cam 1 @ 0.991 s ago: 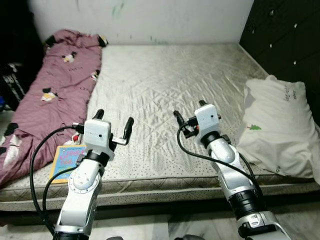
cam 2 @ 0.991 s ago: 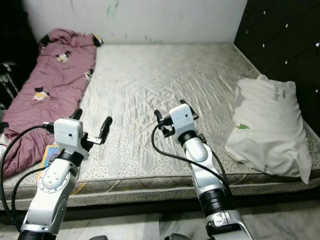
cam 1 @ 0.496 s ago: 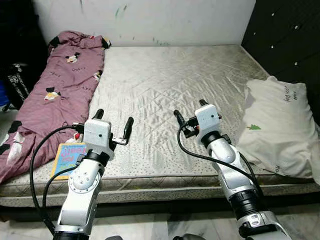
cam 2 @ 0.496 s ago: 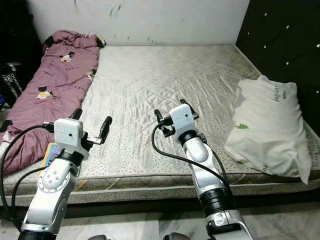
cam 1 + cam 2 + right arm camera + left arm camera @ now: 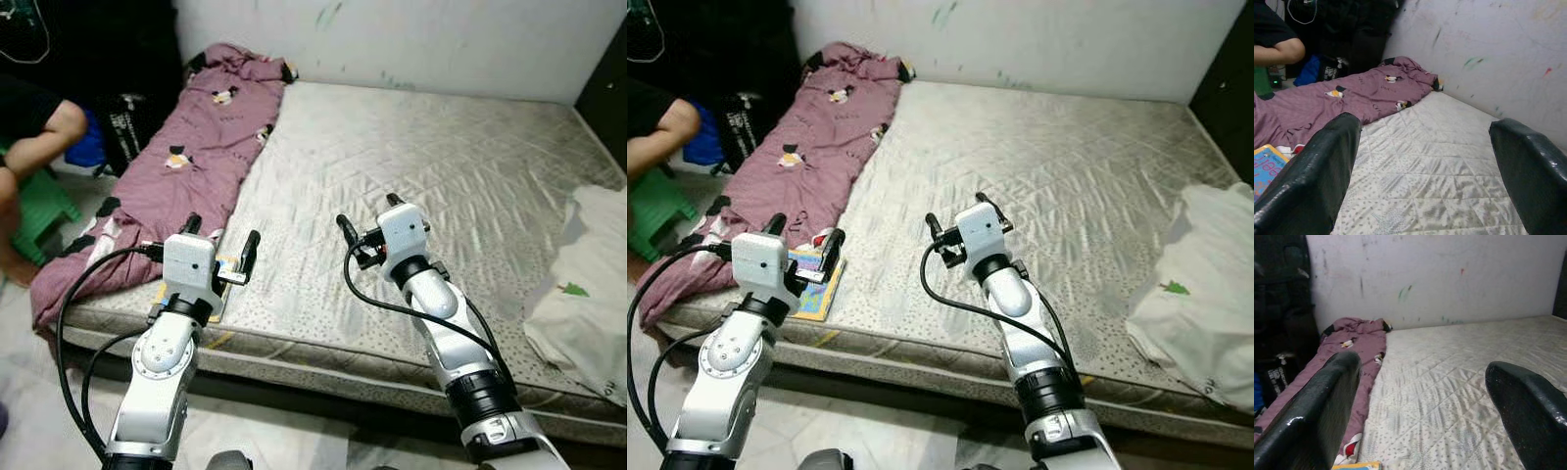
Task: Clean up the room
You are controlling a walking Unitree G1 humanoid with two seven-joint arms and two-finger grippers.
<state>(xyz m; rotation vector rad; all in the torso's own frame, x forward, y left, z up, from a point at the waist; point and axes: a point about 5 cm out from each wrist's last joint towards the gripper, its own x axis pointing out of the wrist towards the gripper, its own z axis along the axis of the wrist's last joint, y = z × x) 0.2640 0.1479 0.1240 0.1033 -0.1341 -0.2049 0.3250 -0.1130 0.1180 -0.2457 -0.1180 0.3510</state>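
A bare quilted mattress (image 5: 421, 176) lies before me. Along its left side is a rumpled purple blanket (image 5: 186, 166) with cartoon prints. A colourful children's book (image 5: 813, 277) rests on the mattress's near left corner, just under my left gripper (image 5: 221, 237), which is open and holds nothing. My right gripper (image 5: 367, 215) hovers open over the front middle of the mattress, also holding nothing. A white pillow (image 5: 588, 294) lies at the right edge. The right wrist view has the book (image 5: 1266, 164) low beside the blanket (image 5: 1352, 98).
A person sits at the far left, a bare leg in view, by a green stool (image 5: 39, 211). Black bags (image 5: 132, 117) and something blue stand against the wall beside the blanket. Pale floor (image 5: 59, 392) runs along the mattress's front and left.
The camera has swung left: the pillow slid to the right edge, and the person, stool and floor came into view. Both arms keep the same raised pose with open fingers.
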